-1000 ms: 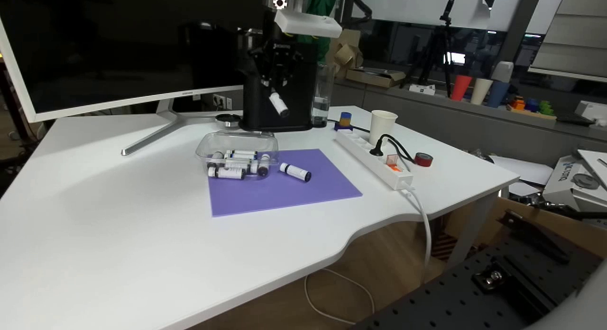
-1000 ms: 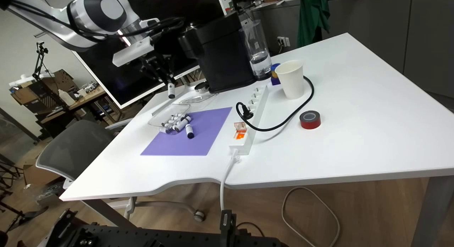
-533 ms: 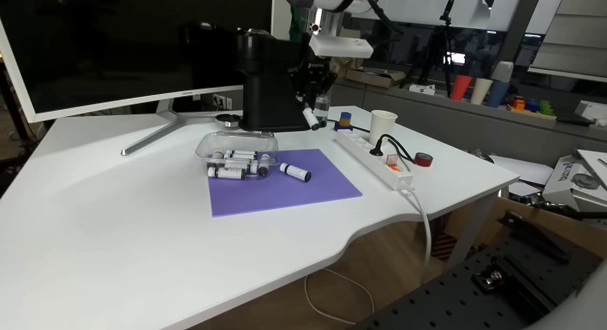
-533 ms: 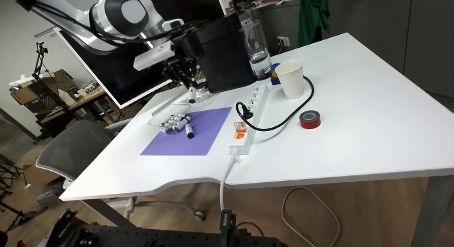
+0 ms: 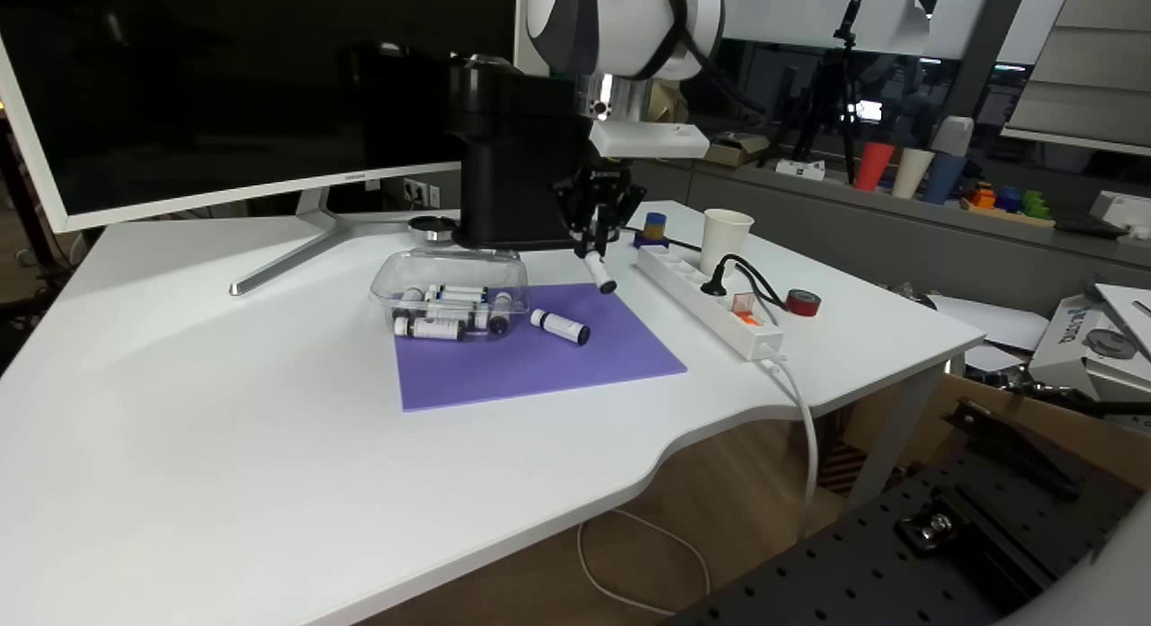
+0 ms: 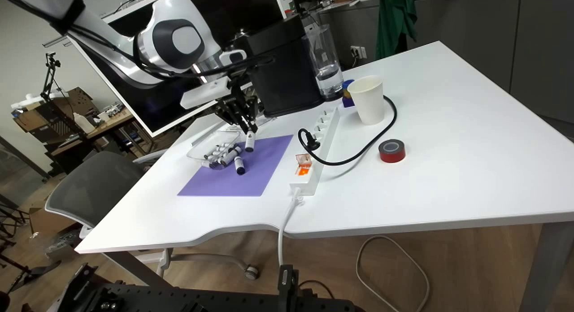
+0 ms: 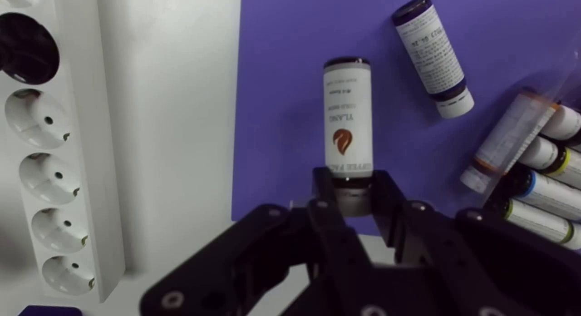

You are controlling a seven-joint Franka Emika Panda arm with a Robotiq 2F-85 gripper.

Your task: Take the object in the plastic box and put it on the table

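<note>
Bottle (image 7: 348, 120), slim and white-labelled, hangs in midair over a purple mat (image 5: 539, 374), outside the plastic box (image 5: 450, 264) and raised off the white counter (image 5: 270, 428). Its long axis roughly carries on the line of the gripper (image 7: 350, 184): white cap back toward the wrist, dark base pointing away and down. Two fingers (image 7: 323, 185) pinch it from either side at the cap end. In an exterior view, the bottle (image 5: 600, 272) leans, base toward the lower right of the frame; in an exterior view, the bottle (image 6: 250, 142) appears close to vertical, base down. The wrist view shows it almost straight along the frame's height, base at the top, its label lettering upside down around a brown leaf-shaped mark. The white-and-gray robot arm (image 6: 179, 43) slants in from the upper left of an exterior view, bends at the wrist and aims the gripper downward, at a slant in that view. Below, a loose bottle (image 5: 559, 326) lies on its side on the mat, dark base turned away from the box. The box sits at a corner of the mat with more bottles (image 5: 459, 293) jumbled inside. A power strip (image 5: 691, 293) lies on the counter just beside the mat, a paper cup (image 5: 725, 237) standing next to it.
</note>
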